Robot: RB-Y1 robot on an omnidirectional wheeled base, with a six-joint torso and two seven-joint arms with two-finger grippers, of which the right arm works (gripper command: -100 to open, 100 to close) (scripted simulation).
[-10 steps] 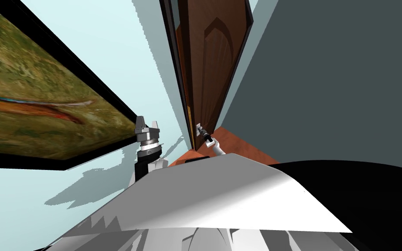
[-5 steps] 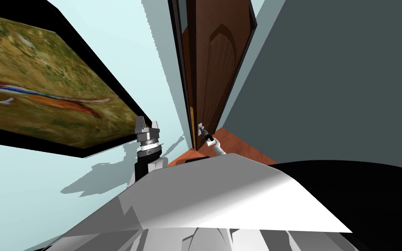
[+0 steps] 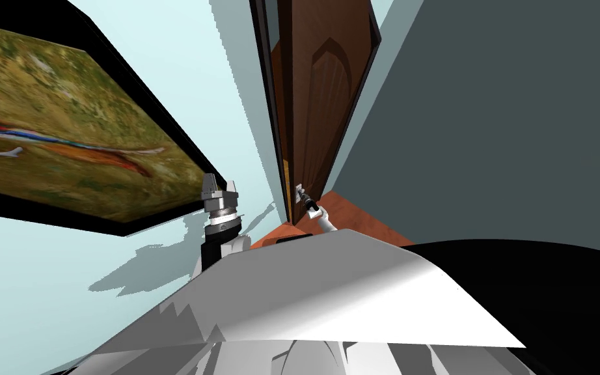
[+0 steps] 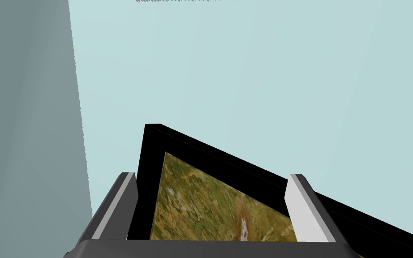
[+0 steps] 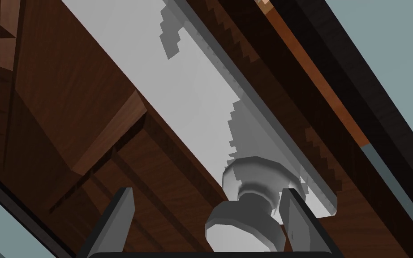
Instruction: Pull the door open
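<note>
Upper middle of the head view, the brown door (image 3: 318, 97) looks stiff and heavy. Our right hand (image 5: 208, 192) is spread about its smooth grey knob (image 5: 246, 224) — likely slippery, so we'd pinch it squarely. Our left hand (image 3: 220, 190) is spread, idle.

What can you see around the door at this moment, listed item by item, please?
door: one, dark brown, ahead
knob: one, grey, on the plate, between the right fingers
plate: one, light grey, long, on the door
picture: one, green-brown, black frame, on the left wall
pale blue wall: one, left
dark grey wall: one, right
floor: reddish brown, at the door's foot
black area: one, lower right
left end effector: open, raised before the picture
right end effector: open, around the knob
</note>
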